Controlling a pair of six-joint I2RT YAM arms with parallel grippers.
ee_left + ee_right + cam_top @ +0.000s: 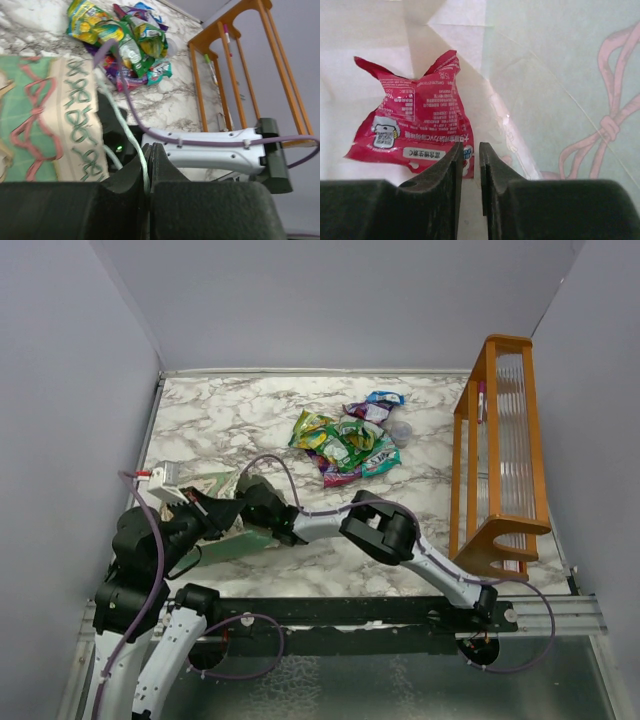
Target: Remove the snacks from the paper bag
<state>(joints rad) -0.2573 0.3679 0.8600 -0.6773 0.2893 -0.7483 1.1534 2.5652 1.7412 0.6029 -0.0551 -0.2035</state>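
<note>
Red packet [415, 130] in the paper bag [560, 60]: white oval label with East Asian characters, upside down in the right wrist view, can't make them out. Also small white print blocks, a square code patch and maybe "15" near the top corner, all too fine to read. Packets [125, 40] on the worktop [170, 100]: print blurred, no brand readable.

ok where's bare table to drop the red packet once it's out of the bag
Bare marble between the paper bag and the snack pile, far left; also closer in, between the pile and the orange rack. Crowded around pile and clear cup.
</note>
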